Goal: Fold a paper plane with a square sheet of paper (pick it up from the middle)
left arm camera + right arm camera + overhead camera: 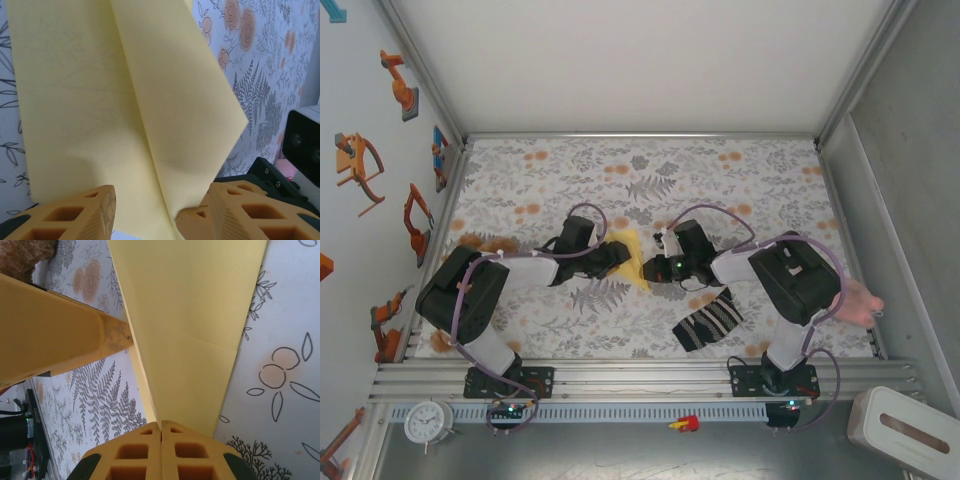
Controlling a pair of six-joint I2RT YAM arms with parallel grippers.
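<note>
Both arms meet mid-table over the floral tablecloth [740, 190], with the yellow sheet of paper [628, 243] between the two wrists. Right gripper [655, 268]: fingers [137, 455] pressed flat together, pinching the narrow end of the sheet [190, 315], which fans out away from the tips. Left gripper [617, 255]: in its wrist view the two orange fingers [80, 215] are spread, and the sheet [125, 100] runs down through the gap between them, not clamped. The sheet is no longer flat: one lengthwise crease, and the right flap [200, 115] stands up off the left panel and ends in a corner. From the right wrist view, one left finger [50, 340] lies alongside the sheet, its tip at the paper's left edge. Can't tell how much of the sheet rests on the cloth. The black-and-white striped sock [708, 322] lies on the cloth toward the near edge, beside the right arm, apart from the paper.
</note>
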